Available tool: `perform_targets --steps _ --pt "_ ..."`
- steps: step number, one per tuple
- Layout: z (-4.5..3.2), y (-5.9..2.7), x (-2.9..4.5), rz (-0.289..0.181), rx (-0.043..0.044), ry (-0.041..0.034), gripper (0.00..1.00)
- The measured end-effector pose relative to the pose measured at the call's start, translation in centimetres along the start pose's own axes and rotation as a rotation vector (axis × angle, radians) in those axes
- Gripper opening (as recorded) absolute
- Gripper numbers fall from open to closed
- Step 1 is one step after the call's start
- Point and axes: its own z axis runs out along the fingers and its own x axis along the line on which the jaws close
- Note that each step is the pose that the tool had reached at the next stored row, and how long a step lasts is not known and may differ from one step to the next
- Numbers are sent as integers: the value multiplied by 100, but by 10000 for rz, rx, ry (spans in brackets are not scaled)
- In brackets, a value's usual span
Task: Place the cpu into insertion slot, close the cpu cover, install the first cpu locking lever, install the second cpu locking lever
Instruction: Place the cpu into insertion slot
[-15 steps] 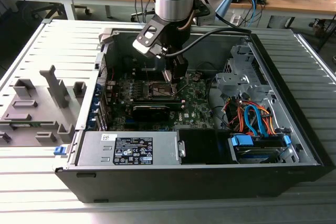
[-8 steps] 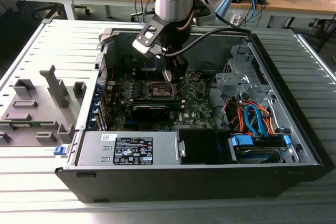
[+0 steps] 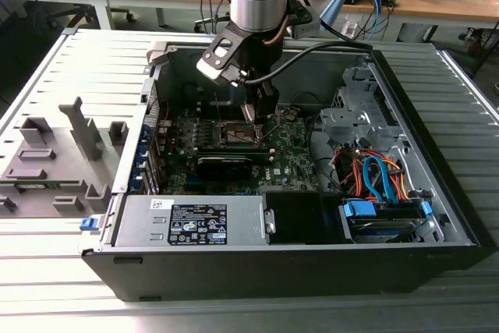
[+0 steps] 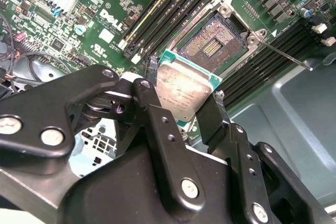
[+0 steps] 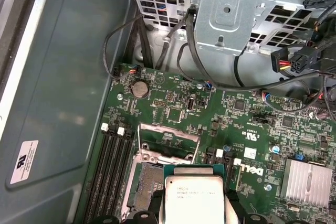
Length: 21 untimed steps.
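My gripper (image 4: 185, 98) is shut on the cpu (image 4: 186, 90), a flat square chip with a pale metal face, clamped by its edges between the two black fingers (image 4: 151, 74). The chip hangs tilted just above the motherboard, beside and slightly short of the insertion slot (image 4: 212, 40), whose dark contact field lies bare. In the first wrist view the cpu (image 5: 194, 200) overlaps one edge of the insertion slot (image 5: 146, 184), and the cpu cover (image 5: 168, 141) stands swung up behind it. A thin locking lever (image 4: 286, 55) sticks out sideways, unlatched. In the exterior view my gripper (image 3: 253, 111) hovers inside the open case.
Memory slots (image 5: 113, 174) flank the socket. A finned heatsink (image 5: 307, 179), a black graphics card (image 3: 226, 163), the power supply (image 3: 195, 220), a metal drive cage (image 3: 351, 115) and loose cables (image 3: 374, 177) crowd the case. A grey fixture (image 3: 54, 154) sits outside at the exterior view's left.
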Motion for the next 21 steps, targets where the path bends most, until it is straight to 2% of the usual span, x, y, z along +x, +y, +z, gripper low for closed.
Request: perform_targets --steps 21 --pt "0 0 0 171 -2 -13 54"
